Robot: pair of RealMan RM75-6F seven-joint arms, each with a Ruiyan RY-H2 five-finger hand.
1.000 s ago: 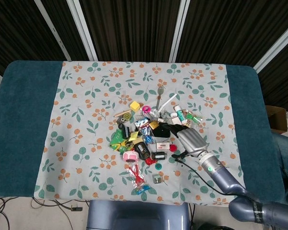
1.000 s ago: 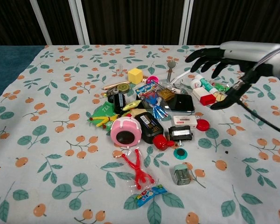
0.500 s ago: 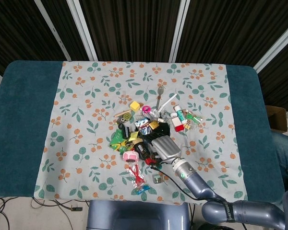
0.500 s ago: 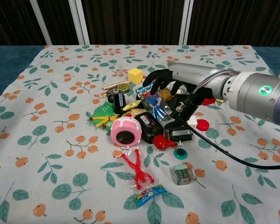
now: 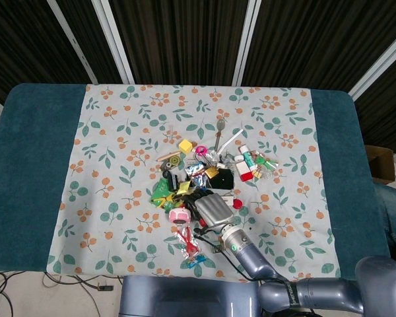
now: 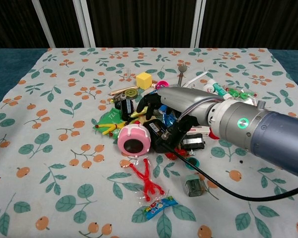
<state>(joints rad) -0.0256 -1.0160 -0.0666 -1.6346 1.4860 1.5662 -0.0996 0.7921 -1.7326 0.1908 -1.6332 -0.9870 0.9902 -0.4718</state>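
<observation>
The right hand (image 6: 161,116) reaches over the middle of the pile of small things on the floral cloth (image 6: 49,148). Its dark fingers (image 6: 145,105) are spread and curved downward over the pile; nothing is seen grasped between them, so the hand reads as released. The thumb (image 6: 175,133) points down and lies against the black box with a label (image 6: 158,133), which sits directly beneath the palm. In the head view the same hand (image 5: 211,208) covers the near centre of the pile.

Just beyond the fingertips lie a green tea packet (image 6: 107,117) and a black cylinder (image 6: 125,106). Below the fingers, near the cloth's front, stands a pink round case (image 6: 133,141), close beside the black box. Past the fingers toward the far side is a yellow cube (image 6: 144,79). Behind the thumb, under the forearm, lies a small black device with a white label (image 6: 192,142). In front of the hand lie a red stretchy figure (image 6: 145,180) in clear wrap and a small clear box (image 6: 193,184).

The left hand is just visible at the far left edge of the head view.
</observation>
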